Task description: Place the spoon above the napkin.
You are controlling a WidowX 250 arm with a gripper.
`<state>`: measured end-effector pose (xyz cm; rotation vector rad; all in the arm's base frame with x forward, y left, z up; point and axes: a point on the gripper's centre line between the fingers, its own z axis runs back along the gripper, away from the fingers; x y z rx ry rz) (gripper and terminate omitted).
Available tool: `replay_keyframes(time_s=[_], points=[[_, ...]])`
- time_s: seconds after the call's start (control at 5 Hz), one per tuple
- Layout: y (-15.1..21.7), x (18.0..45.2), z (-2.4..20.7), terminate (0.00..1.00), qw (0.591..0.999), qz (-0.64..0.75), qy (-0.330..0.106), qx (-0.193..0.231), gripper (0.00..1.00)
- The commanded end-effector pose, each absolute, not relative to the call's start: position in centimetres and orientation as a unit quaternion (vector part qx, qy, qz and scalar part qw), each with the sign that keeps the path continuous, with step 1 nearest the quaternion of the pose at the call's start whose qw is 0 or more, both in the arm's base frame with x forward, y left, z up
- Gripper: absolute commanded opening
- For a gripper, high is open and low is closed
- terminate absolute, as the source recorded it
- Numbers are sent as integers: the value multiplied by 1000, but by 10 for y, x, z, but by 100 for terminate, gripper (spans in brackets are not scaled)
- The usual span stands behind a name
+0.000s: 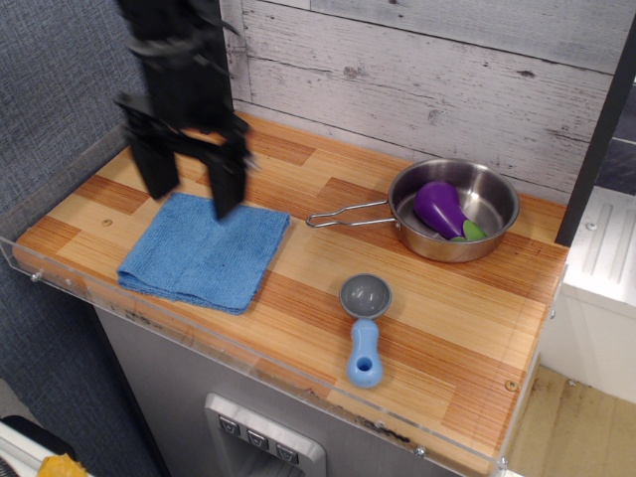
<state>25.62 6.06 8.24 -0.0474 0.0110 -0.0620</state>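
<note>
Spoon (362, 328) lies untouched on the worktop (467, 318), well right of the napkin (204, 248). Your pincer (189, 189), empty with fingers spread, hangs over the napkin's far edge; you're only approaching, so next swing right and descend onto the handle.

We see a wooden countertop (447, 298) of striped laminate planks, smooth with a slight sheen. At its nine o'clock lies the napkin (204, 248), soft blue terry cloth, matt and nubbly. Near the six o'clock edge, the spoon (364, 328) has a smooth grey bowl and a light-blue plastic handle, faintly glossy. At two o'clock the pan (457, 211) is shiny steel with a thin wire handle, holding a glossy purple plastic eggplant (438, 208). Behind, the wall (427, 70) looks like rough, whitewashed weathered boards. A clear acrylic guard (248, 353) rims the front. The gripper (189, 184) appears matt black.
</note>
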Motion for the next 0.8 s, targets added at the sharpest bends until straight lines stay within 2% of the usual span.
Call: replay_keyframes(time_s=[0.0,0.2,0.4,0.6], points=[[-20,245,84,0,997,-75,-17,-24,100],[-45,241,79,0,996,-88,-15,-18,100],[-63,238,63,0,996,-87,-11,-15,100],[-68,236,53,0,997,-77,-19,-2,100]])
